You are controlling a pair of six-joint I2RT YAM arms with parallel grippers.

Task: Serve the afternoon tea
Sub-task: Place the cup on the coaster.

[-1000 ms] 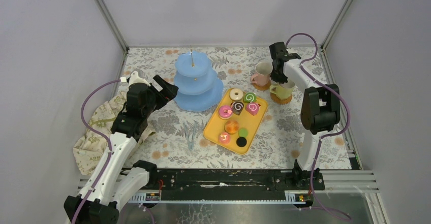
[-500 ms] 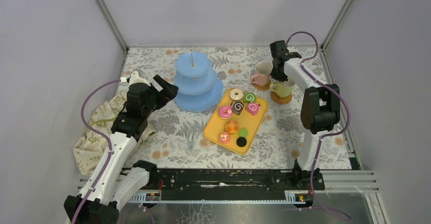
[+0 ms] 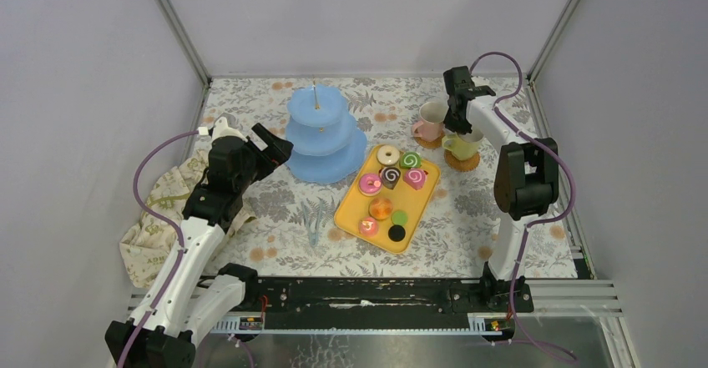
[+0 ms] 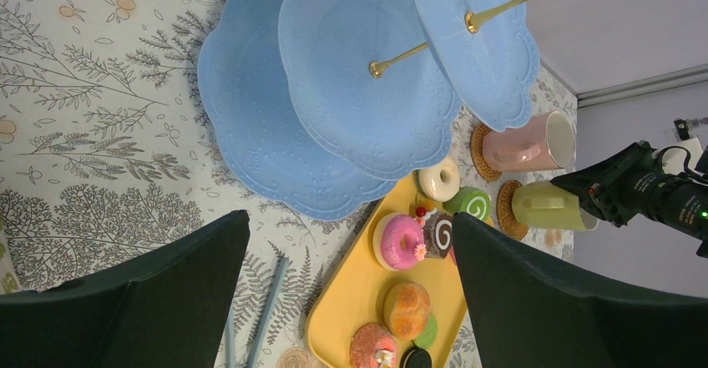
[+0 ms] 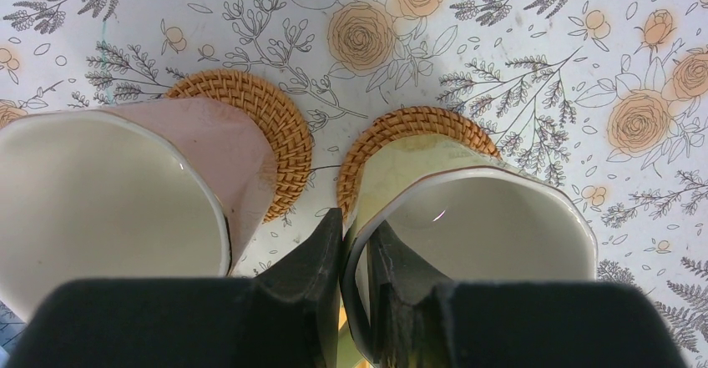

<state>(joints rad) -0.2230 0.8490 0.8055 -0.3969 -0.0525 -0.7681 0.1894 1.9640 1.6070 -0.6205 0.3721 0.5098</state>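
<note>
Pale green mug [image 5: 501, 218] is pinched at the rim by the right tool [image 5: 355, 228], one finger inside and one outside. It's sitting over a round woven coaster [image 5: 417, 130], just beside the pink mug [image 5: 108, 193]. The left tool [image 4: 346, 218] is spread wide with nothing gripped, and is pointed at the light-blue three-tier stand [image 4: 267, 118]. The small colourful toy pastries [image 3: 388, 176] are all found on the yellow rectangular tray [image 3: 422, 201] on the floral tabletop [image 3: 284, 209].

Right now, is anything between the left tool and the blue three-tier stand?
Nothing visible. The open left tool faces the light-blue three-tier stand from close by, with only floral tablecloth between them.
</note>
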